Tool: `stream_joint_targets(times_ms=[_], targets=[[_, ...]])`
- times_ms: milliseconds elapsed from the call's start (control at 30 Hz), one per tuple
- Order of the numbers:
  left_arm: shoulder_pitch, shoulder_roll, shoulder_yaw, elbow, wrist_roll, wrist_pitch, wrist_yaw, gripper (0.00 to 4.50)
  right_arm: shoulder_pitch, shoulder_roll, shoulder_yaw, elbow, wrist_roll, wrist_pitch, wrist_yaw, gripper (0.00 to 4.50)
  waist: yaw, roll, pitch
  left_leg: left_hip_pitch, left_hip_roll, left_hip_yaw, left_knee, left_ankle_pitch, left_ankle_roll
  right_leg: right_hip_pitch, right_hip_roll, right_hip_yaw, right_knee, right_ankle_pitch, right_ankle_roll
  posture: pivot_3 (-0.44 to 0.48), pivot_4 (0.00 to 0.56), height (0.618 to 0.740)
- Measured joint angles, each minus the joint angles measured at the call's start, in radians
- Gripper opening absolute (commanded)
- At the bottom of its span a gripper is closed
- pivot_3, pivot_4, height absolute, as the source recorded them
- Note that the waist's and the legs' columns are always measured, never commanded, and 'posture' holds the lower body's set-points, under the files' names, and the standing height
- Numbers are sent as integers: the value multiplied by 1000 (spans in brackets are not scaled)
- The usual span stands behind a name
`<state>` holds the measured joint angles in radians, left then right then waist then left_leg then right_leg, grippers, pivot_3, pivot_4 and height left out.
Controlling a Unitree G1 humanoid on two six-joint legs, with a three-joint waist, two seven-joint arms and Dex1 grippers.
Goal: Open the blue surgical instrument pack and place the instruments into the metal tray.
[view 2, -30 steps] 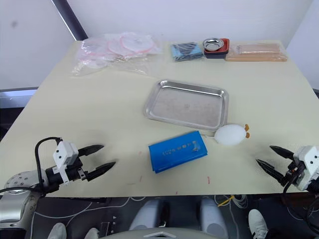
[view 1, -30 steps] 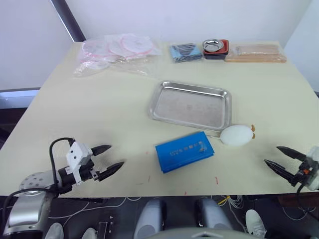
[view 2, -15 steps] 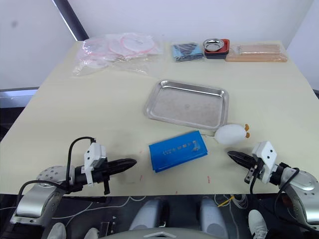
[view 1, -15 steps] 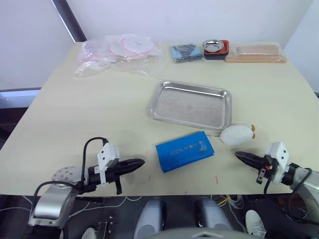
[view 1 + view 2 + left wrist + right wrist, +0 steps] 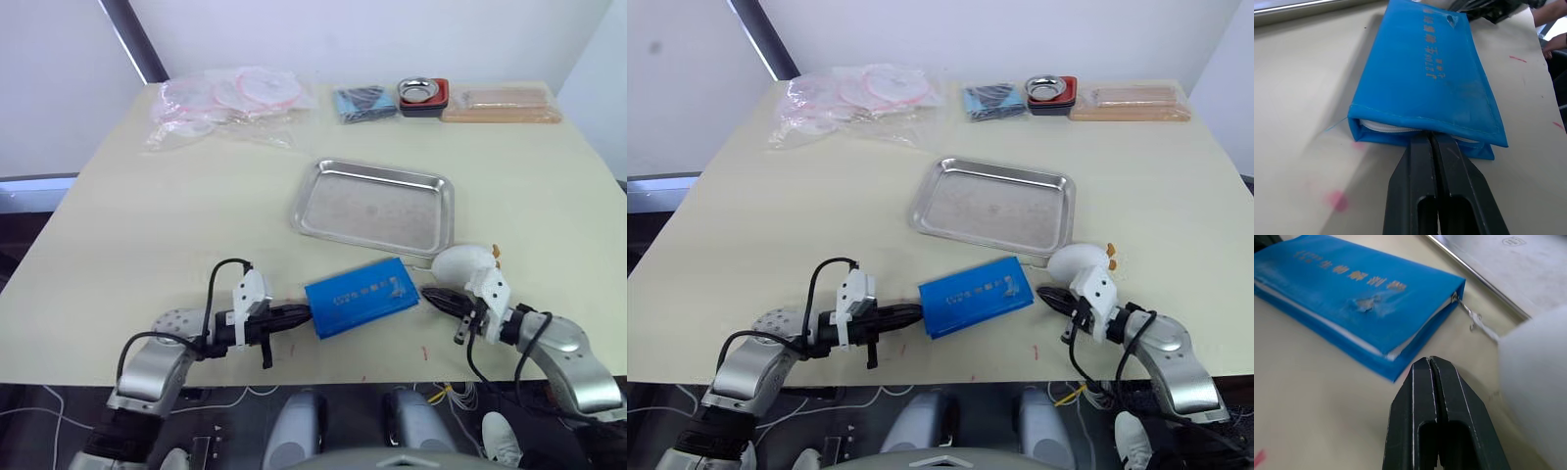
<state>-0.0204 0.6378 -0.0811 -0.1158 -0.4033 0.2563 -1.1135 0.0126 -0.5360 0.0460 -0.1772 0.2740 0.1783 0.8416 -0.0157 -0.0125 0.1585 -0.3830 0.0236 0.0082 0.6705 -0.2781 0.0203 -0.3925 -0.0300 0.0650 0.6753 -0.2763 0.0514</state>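
Both sets of jaws are closed and hold nothing. The left gripper [image 5: 1432,134] pokes its tips at one short end of the blue surgical instrument pack [image 5: 361,297], right at the gap under the top flap. The right gripper [image 5: 1430,361] is moving just beside the other end, near the zipper pull [image 5: 1472,319]. The pack lies shut on the surface [image 5: 147,225], just in front of the metal tray [image 5: 373,208]. To open it well, one gripper should hold the pack down while the other takes the zipper pull slowly.

A white rounded object [image 5: 462,263] crowds the pack's [image 5: 362,297] right end; bare table [image 5: 176,225] lies leftward.
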Motion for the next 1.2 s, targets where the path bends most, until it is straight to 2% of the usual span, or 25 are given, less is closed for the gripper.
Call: stream_joint_targets(times_ms=[467, 800, 1200], targets=[[-19, -30, -5, 17, 11, 1, 14, 67, -33, 11, 12, -3, 17, 50, -4, 0, 3, 0, 0, 0, -1, -1, 0, 0, 0, 0, 0, 0, 2, 0, 0, 0, 150, 740], [-110, -80, -13, 85, 68, -4, 49, 67, 58, -31, 6, -83, 91, 124, 69, 0, 2, 0, 0, 0, -1, -2, 2, 0, 0, 0, 0, -1, 2, 0, 0, 0, 150, 740], [-112, -67, -35, 82, 84, -30, 31, 67, 81, -52, -50, -49, 45, 25, 48, 0, 2, 0, 0, -1, -1, -2, 1, 0, 0, 0, 0, -1, 1, 0, 0, 0, 150, 740]])
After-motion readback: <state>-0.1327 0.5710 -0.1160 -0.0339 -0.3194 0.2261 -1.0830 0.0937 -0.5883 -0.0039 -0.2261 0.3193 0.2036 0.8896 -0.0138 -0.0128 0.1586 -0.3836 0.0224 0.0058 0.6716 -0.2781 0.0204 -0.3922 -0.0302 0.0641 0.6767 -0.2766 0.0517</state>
